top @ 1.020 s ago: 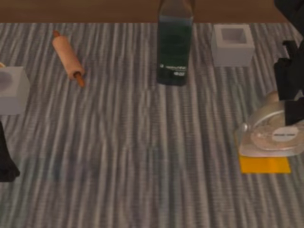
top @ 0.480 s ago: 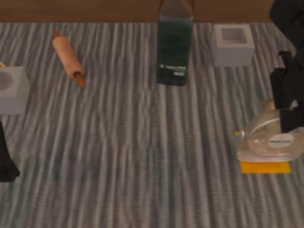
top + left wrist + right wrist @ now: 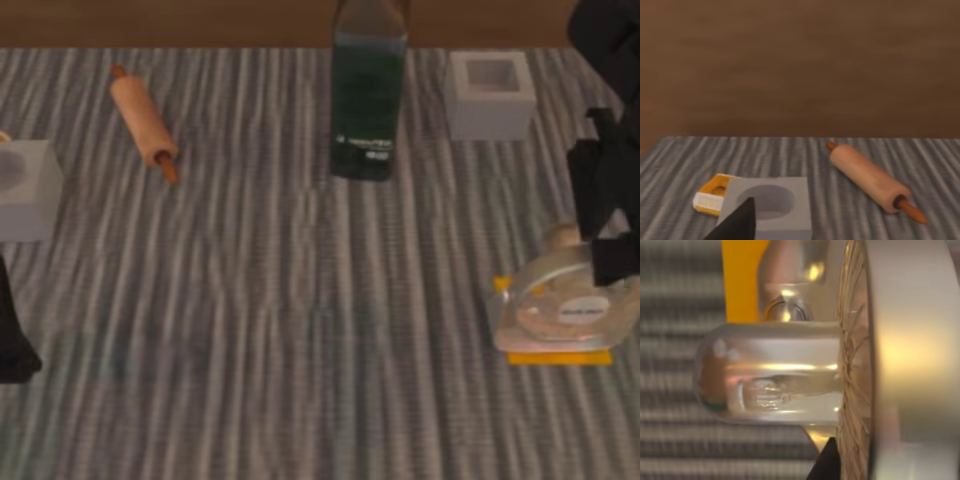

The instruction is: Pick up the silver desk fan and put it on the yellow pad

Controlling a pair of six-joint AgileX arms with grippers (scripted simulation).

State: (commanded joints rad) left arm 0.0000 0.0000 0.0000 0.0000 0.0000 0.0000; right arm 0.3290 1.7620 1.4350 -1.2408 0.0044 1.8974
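The right pincer point(image 3: 612, 262) grips the fan point(image 3: 560, 308), which hangs just under it, over the pad point(image 3: 560, 356). The left arm is parked.

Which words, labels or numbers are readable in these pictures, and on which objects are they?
None can be read.
Dark green bottle: pale label lines, too blurred.
Silver desk fan: small mark on its hub, too blurred.
Small yellow box: white print, too small.
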